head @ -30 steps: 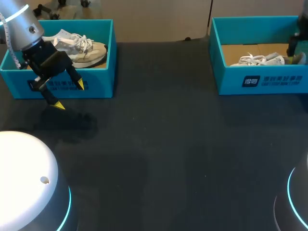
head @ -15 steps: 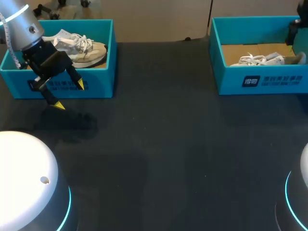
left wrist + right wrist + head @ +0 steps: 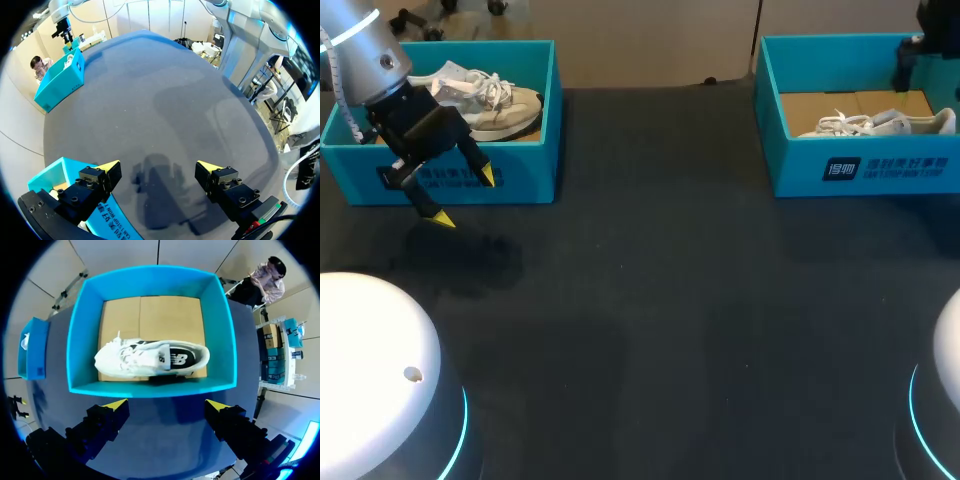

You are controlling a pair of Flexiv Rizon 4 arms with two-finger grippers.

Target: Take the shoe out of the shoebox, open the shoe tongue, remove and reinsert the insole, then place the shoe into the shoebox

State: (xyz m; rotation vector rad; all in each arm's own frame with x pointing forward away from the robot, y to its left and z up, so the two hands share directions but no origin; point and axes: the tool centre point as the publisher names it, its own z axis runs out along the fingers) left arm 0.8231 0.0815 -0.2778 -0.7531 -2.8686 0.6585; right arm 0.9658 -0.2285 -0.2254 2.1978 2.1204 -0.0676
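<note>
Right arm [image 3: 932, 30] has withdrawn upward and back from the right shoebox [image 3: 860, 170] over the last second; it now shows only at the far right corner of the head view, and the white shoe [image 3: 875, 124] is uncovered. Left arm [image 3: 370, 60] is unchanged.

Table [image 3: 670, 300]: dark, with one teal shoebox towards each far corner. The right shoebox holds the white shoe on its sole, lying along the box's front wall on the cardboard floor. The left shoebox [image 3: 520, 185] holds a second shoe [image 3: 495, 105].

Right gripper [image 3: 166, 405]: fingers spread wide, holding nothing, above the box's near wall. Left gripper [image 3: 465, 197]: fingers spread, holding nothing, in front of the left shoebox.
</note>
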